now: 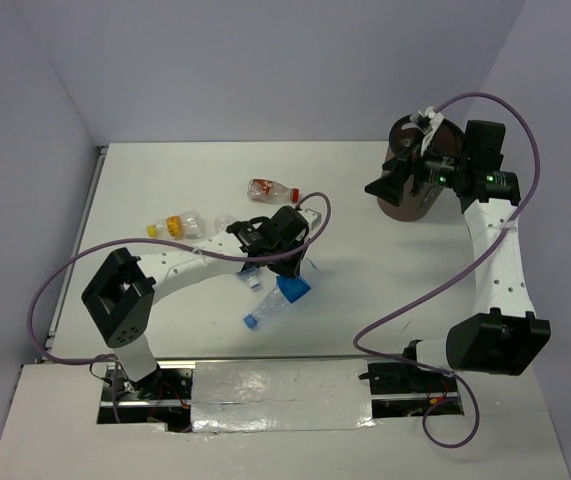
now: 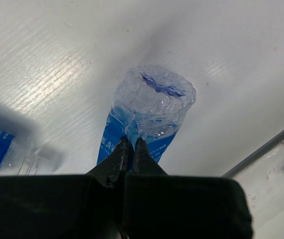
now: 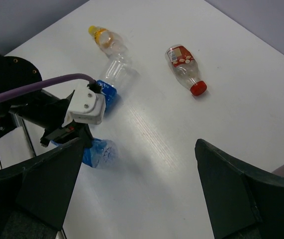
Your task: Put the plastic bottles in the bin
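Note:
My left gripper (image 1: 285, 268) (image 2: 132, 142) is shut on a clear blue-labelled bottle (image 1: 277, 300) (image 2: 151, 102), pinching its crumpled side close to the table; the bottle also shows in the right wrist view (image 3: 99, 152). A second blue-labelled bottle (image 3: 113, 82) lies partly under the left arm. The red-capped bottle (image 1: 268, 189) (image 3: 184, 67) and the short orange-capped bottle (image 1: 177, 224) (image 3: 104, 40) lie on the table behind. My right gripper (image 1: 387, 186) (image 3: 137, 194) is open and empty, beside the dark brown bin (image 1: 417, 200) at the back right.
The white table (image 1: 165, 170) ends at a raised edge on the left. Purple cables loop from both arms. The right arm's wrist covers most of the bin's opening.

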Available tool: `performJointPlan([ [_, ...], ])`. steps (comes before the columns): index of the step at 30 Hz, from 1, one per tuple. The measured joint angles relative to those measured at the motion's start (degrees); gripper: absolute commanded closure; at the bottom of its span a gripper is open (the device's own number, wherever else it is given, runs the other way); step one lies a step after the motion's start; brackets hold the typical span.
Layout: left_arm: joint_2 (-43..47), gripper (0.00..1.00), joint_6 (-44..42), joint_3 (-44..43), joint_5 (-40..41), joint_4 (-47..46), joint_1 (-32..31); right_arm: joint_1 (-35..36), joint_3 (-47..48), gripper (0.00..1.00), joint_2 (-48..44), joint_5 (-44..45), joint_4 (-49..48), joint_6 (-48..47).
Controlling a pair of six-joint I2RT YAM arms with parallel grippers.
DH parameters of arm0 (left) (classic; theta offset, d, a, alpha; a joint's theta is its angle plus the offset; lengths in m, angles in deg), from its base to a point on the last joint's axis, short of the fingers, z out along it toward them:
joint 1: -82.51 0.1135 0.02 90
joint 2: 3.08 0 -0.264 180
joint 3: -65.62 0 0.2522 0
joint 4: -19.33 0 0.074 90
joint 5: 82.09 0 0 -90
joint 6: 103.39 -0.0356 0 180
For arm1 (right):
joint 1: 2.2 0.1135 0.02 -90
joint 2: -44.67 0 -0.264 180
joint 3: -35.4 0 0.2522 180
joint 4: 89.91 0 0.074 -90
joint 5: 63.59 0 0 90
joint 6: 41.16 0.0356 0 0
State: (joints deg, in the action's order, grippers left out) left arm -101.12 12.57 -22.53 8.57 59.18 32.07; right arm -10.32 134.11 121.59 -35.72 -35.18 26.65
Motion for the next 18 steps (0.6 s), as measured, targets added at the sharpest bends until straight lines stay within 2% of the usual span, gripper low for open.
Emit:
performJointPlan([
  [11, 0.66, 1.00, 0.48, 0.07, -0.57, -0.39, 0.66, 2.71, -0.92, 0.00, 0.00, 0.98, 3.06, -3.06],
  [18, 8.26, 1.00, 2.91, 0.15, -1.99, -1.79, 3.43, 6.86, -1.68, 0.00, 0.26, 1.68, 8.61, -6.93],
])
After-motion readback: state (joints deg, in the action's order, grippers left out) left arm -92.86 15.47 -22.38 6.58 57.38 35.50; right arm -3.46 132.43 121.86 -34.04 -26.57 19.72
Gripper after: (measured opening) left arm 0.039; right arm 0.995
